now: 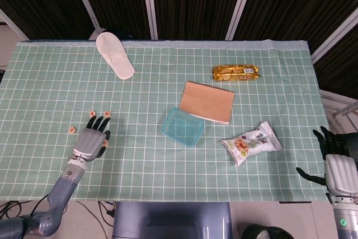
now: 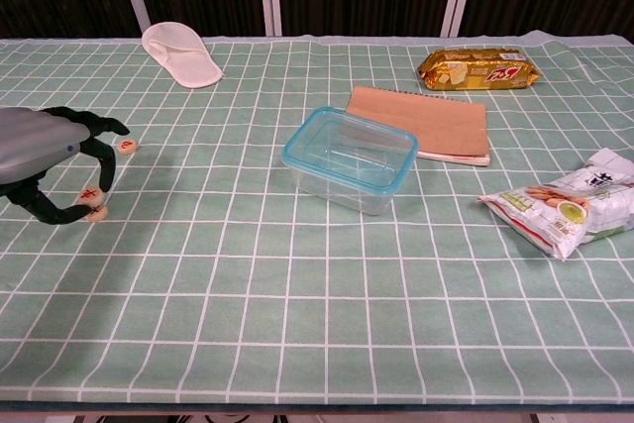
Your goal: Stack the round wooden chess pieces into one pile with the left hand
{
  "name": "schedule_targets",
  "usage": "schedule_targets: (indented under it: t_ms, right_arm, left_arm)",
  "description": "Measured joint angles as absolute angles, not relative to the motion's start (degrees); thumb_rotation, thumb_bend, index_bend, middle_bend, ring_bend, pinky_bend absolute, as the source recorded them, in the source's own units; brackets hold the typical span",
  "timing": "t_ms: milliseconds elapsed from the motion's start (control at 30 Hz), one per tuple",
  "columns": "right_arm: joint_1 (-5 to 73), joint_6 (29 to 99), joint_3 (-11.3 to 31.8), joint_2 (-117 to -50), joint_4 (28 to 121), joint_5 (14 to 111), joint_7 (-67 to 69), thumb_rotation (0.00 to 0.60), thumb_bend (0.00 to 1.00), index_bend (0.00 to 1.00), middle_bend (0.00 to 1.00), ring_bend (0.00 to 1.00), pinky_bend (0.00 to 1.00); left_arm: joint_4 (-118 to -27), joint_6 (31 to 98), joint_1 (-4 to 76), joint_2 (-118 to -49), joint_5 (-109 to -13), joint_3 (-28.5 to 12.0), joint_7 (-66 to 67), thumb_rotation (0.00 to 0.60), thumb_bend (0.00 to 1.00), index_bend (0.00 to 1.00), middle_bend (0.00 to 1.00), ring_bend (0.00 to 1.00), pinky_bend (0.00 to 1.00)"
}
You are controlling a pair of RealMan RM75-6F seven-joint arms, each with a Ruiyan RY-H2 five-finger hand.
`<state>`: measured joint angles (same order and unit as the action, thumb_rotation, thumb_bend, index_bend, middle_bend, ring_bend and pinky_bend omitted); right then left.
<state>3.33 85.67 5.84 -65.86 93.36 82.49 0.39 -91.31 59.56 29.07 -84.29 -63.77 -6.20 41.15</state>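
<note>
Left hand [image 1: 92, 138]: silver-grey shell on the back, black fingers, grey cylindrical forearm behind the wrist. Right hand [image 1: 334, 163]: same silver-grey back plate, black fingers and thumb, small green light on the wrist section below it.
</note>
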Motion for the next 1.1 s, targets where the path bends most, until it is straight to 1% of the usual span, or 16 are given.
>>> schedule_targets:
  t_ms: [233,833,1100]
  right_arm:
    - [3.3,85.6,5.9,-65.8,93.4,82.4,0.4,0.600,0.20,0.10,0.00,0.06,0.00]
    - [3.4,85.0,5.9,-65.7,93.7,81.7,-0.1,0.600,0.20,0.10,0.00,0.06,0.00]
    - [3.4,84.9,5.9,-65.7,93.9,81.6,-0.3,0.600,0.20,0.10,0.00,0.06,0.00]
  left_arm:
    - [-89.7,60.1,29.9,-85.6,-62.5,-5.1,42.1,0.600,0.35,0.50,0.06,0.00,0.04]
    - [-88.2,61.5,31.0,-86.5,-60.8,-3.6,43.4,0.600,0.35,0.47,0.06,0.00,0.04]
    - [-88.4,62.1,31.3,-86.5,-60.8,-3.3,43.5,0.600,0.35,0.43,0.06,0.00,0.04]
